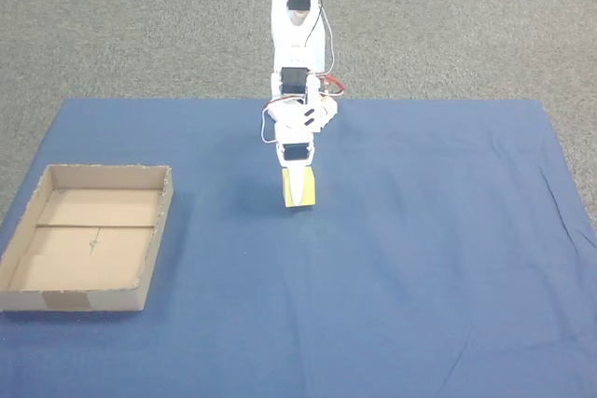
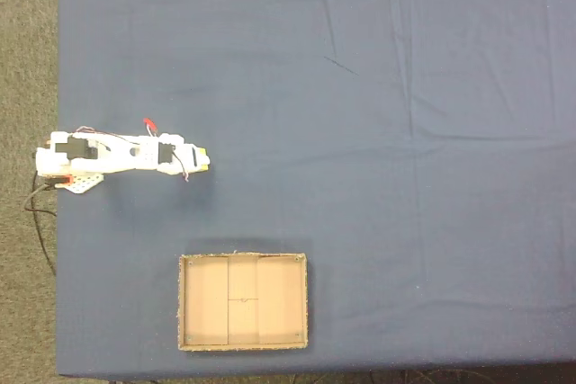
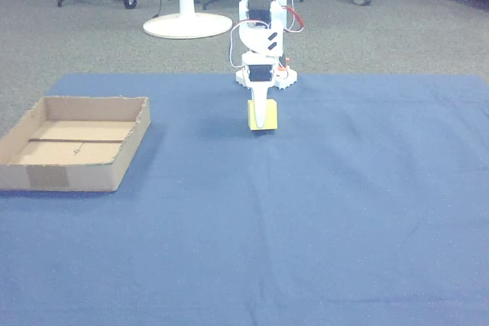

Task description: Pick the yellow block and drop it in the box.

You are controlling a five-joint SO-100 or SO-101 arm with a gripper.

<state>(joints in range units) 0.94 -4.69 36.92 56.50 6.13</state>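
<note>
My gripper is clamped on the yellow block; I judge I should lift it clear first, then swing toward the box before releasing.

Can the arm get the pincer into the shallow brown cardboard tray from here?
Probably yes. The pincer, at the small pale-yellow cube, has only bare blue cloth between it and the shallow brown cardboard tray, whose walls are low and floor unoccupied.
</note>
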